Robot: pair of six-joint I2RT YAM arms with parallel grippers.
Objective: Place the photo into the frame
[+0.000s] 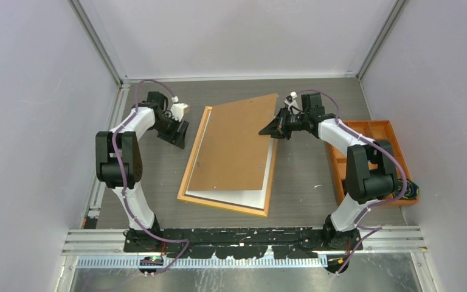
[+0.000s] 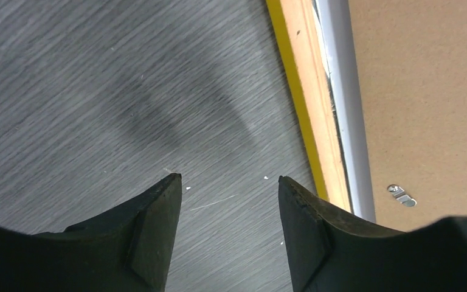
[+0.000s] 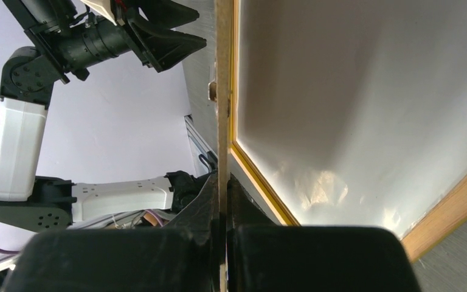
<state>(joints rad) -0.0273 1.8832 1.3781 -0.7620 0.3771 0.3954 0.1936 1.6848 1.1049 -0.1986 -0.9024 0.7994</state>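
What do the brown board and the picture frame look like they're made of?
Board: likely hardboard or fibreboard, going by its uniform matt brown, no grain and thin edge. Frame: seemingly wood, with a tan matt back and yellow-painted outer side; could be composite.

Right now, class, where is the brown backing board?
In the top view, mid-table, the backing board sits over the frame and photo, its right edge pinched by the right gripper.

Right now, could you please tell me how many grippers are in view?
2. The left gripper hovers open over the table beside the frame; the right gripper is shut on the edge of the brown board. None seems hidden.
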